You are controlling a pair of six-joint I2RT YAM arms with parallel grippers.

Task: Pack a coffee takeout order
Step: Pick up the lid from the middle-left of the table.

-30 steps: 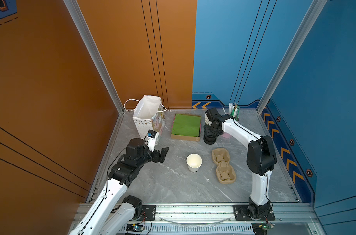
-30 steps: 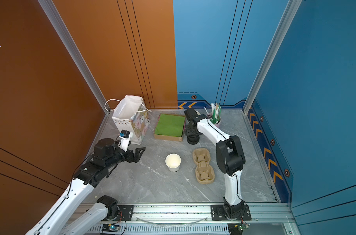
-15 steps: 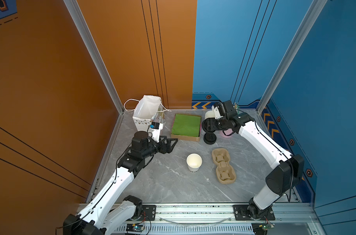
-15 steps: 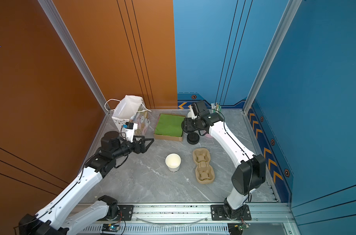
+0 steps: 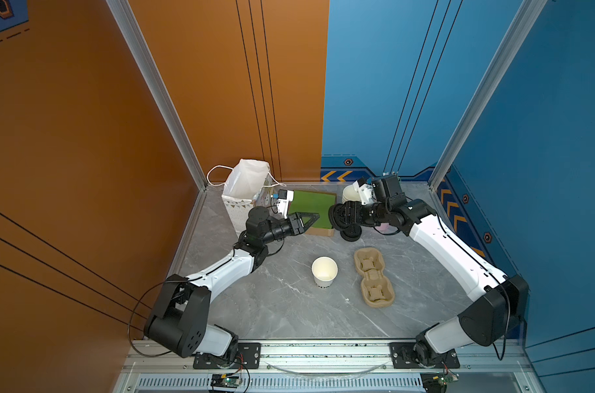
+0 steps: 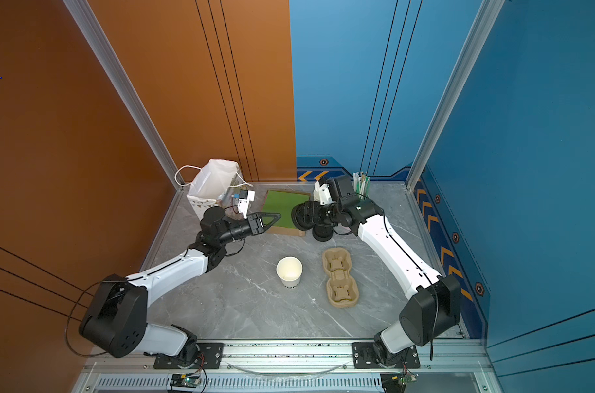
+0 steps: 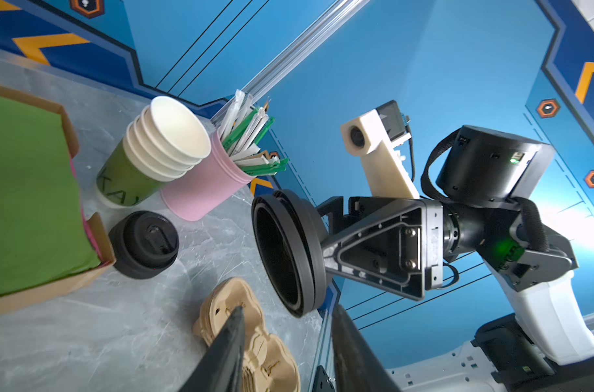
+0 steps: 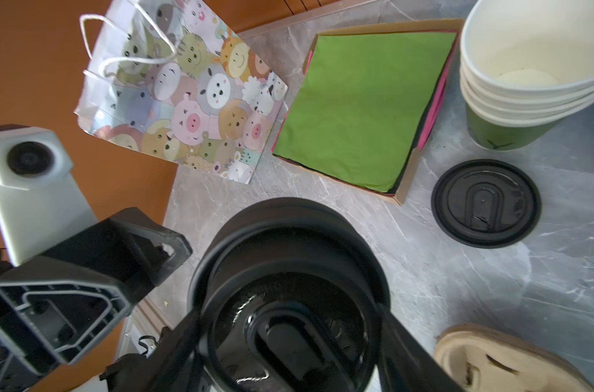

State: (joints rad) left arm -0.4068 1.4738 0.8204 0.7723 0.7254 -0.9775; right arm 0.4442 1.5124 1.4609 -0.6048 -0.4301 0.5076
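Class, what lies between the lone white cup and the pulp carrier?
Nothing: bare tabletop separates white cup and pulp carrier, in both top views.

Grey marble-look tabletop [image 5: 272,306], beige pulp 2-cup carrier [image 5: 373,277] lying flat, cartoon-animal gift bag [image 8: 200,98] w/ white cord handles upright at back L corner, cardboard tray [image 8: 409,173] beside it, pink tin of wrapped straws [image 7: 204,186] just beside nested cup stack [image 7: 136,169], outermost cup green.

The right hand [image 5: 343,215] has raised a black lid [image 7: 285,258]; the left hand [image 5: 309,219] reached toward it.
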